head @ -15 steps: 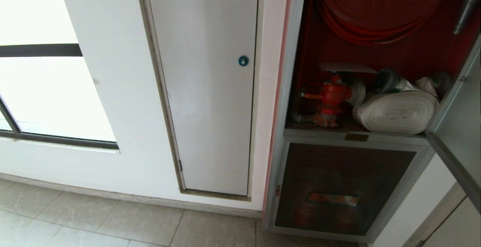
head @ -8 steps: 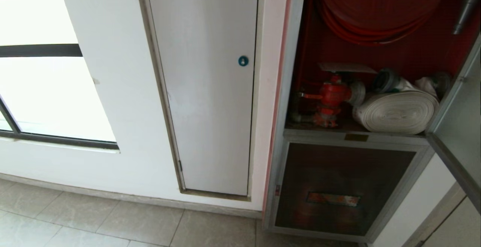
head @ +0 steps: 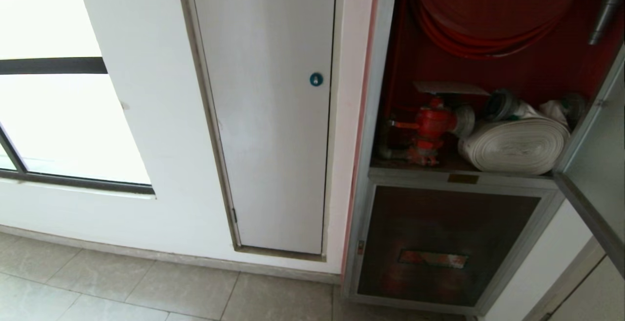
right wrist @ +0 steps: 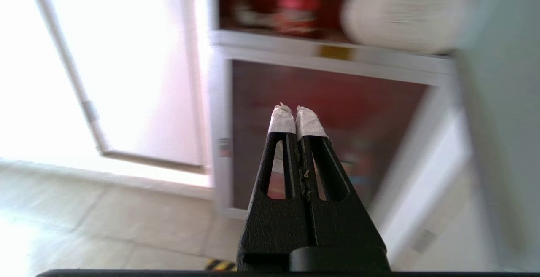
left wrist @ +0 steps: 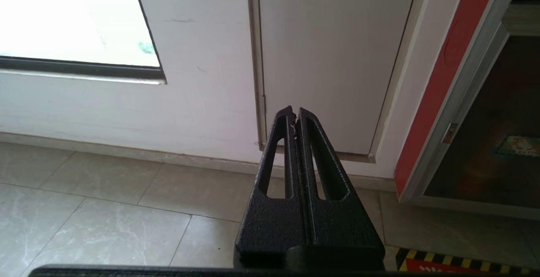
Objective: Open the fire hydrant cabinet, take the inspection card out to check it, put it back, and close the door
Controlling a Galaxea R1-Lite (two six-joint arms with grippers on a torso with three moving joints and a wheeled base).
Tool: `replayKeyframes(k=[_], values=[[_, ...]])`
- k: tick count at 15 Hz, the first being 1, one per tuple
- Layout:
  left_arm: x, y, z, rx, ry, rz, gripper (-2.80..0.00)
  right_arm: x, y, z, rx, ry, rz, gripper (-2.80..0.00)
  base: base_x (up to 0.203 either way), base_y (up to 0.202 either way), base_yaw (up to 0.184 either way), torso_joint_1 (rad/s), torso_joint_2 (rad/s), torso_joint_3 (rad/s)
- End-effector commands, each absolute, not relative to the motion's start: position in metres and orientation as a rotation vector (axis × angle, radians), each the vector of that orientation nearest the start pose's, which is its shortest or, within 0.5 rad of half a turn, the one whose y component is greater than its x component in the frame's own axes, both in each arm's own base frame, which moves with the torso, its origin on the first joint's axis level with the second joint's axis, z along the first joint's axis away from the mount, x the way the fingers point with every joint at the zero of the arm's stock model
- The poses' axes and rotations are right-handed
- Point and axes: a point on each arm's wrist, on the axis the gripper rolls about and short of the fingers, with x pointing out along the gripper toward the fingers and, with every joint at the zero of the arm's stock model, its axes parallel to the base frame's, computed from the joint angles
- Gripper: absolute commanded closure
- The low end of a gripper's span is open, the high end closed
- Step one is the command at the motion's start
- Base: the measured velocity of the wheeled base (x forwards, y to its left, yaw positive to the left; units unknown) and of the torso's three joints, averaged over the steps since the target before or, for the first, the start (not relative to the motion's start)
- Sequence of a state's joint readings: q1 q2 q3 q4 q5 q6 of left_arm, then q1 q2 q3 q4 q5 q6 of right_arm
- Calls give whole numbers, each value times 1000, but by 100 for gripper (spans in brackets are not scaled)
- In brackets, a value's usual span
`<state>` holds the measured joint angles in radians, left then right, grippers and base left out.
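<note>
Standing open, the door [head: 593,150] is baring the cabinet [head: 459,178]; the card [head: 449,88] is lying over the valve [head: 432,123]. Both grippers, left [left wrist: 294,114] and right [right wrist: 294,116], are pressed together, empty. Next move, I reckon: spreading the right one to reach the card.

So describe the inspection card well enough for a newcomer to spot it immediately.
Find the open fire hydrant cabinet with its red interior. On its lower shelf stand a red valve and a white rolled hose. The inspection card is the thin pale sheet lying flat just above the valve.
</note>
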<state>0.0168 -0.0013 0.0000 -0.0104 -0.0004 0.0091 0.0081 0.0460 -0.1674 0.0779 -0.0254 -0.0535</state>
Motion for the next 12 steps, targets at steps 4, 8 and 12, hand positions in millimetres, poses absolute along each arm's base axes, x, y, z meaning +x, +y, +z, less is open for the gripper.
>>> replayKeyframes(k=[4, 8, 12], values=[[-22, 0, 75, 9, -6, 15, 0, -23, 1, 82, -51, -69, 69, 0, 0, 0, 0, 0, 0, 0], [-22, 0, 75, 9, -6, 17, 0, -23, 1, 75, -69, 3, 39, 0, 0, 0, 0, 0, 0, 0], [-23, 0, 75, 9, -7, 16, 0, -23, 0, 75, -50, 4, 31, 0, 0, 0, 0, 0, 0, 0]])
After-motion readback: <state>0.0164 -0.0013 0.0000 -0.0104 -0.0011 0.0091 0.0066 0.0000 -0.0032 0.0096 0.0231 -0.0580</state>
